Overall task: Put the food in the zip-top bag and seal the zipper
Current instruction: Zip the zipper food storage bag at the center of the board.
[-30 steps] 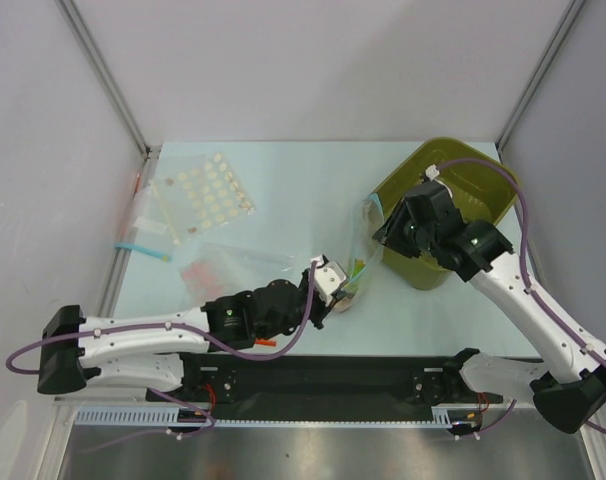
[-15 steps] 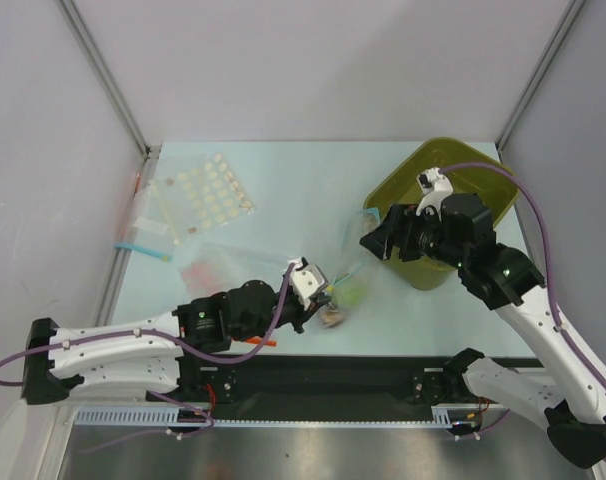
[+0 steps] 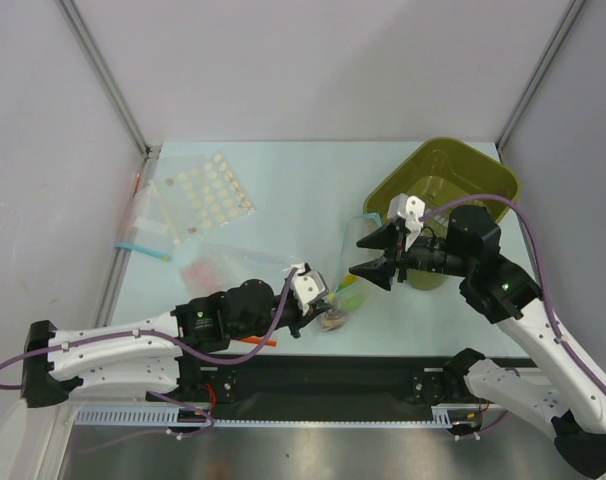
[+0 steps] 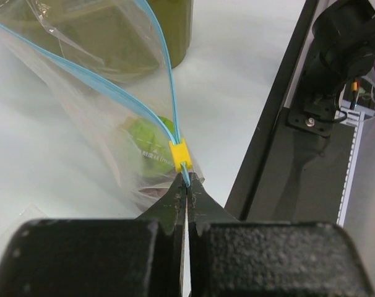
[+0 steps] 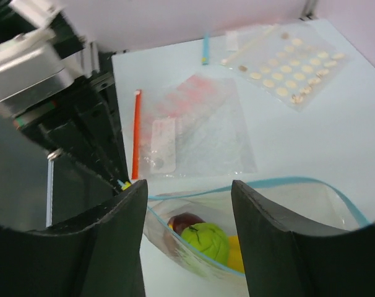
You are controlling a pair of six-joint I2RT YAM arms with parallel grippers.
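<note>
The zip-top bag (image 3: 355,262) lies between my grippers, its mouth open. The food sits inside it: a dark red fruit (image 5: 182,223), a green one (image 5: 206,242) and a yellow one (image 5: 236,253). My left gripper (image 4: 186,180) is shut on the end of the zipper (image 4: 166,68), just behind a yellow slider (image 4: 180,154). In the top view the left gripper (image 3: 321,300) is at the bag's near end. My right gripper (image 3: 368,256) is open and empty, and hovers over the bag's open mouth (image 5: 189,193).
An olive bin (image 3: 463,165) stands at the back right, behind the right gripper. A clear bag with white dots (image 3: 205,190) and a clear bag with a red-orange strip (image 5: 137,133) lie on the left half of the table. The black base rail (image 4: 280,124) runs near the bag.
My right gripper has come away from the bag's far end and moved left and nearer, over the bag's mouth. My left gripper shifted slightly left, still holding the zipper end.
</note>
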